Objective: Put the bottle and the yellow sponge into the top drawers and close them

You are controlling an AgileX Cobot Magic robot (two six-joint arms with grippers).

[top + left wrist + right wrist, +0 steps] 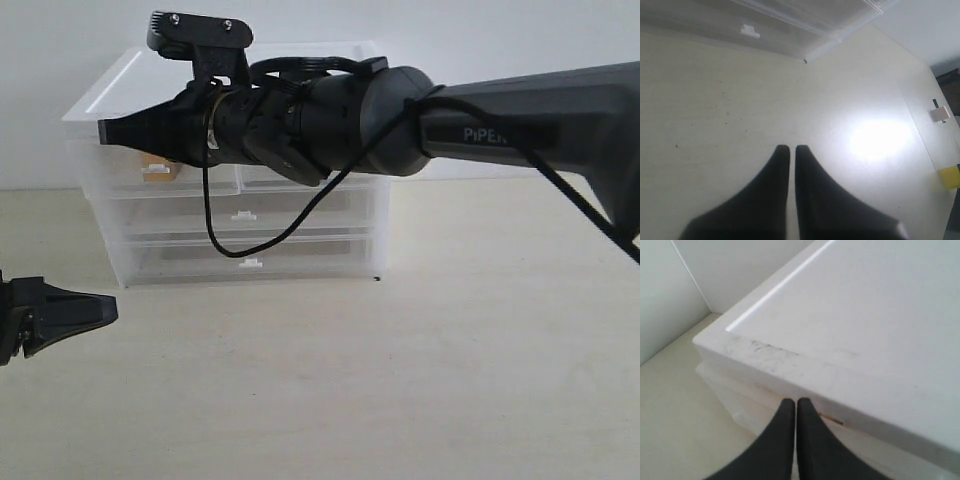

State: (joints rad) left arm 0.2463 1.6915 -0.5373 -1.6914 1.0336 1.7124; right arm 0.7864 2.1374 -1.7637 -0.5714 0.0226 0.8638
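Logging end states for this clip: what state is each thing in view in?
Left end effector: shut, empty, above the table.
Right end effector: shut, empty, at the cabinet's top front edge.
Top left drawer: looks pushed in, not certain.
Yellow sponge: inside the top left drawer.
Full-width drawers: both closed.
Bottle: not visible.
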